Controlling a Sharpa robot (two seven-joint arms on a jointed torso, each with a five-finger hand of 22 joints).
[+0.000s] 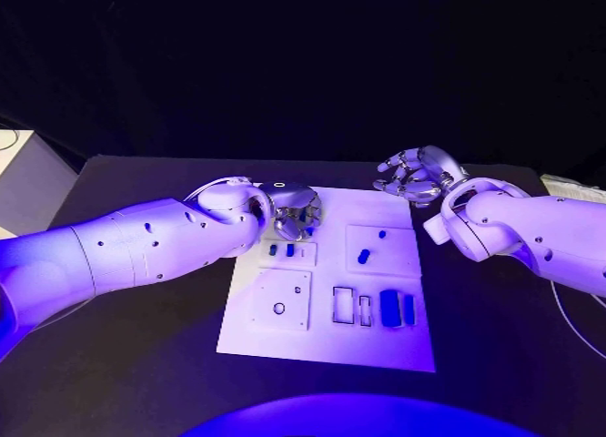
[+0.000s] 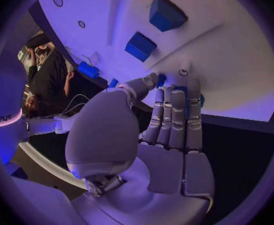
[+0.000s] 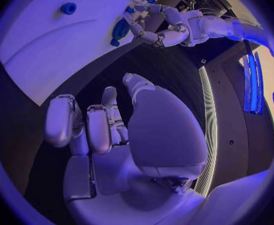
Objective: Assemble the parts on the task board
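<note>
At the far left corner of the task board [image 1: 327, 314], left hand [image 1: 296, 211] poised, fingers curled over small blue parts [image 1: 281, 249]; grip impossible to tell. Off the board's far right corner, right hand [image 1: 418, 176] raised, fingers curled in, holding nothing. More blue parts [image 1: 397, 309] standing near the board's right edge.

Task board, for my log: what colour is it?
White flat plate task board, tinted by violet light; head view shows it best.
</note>
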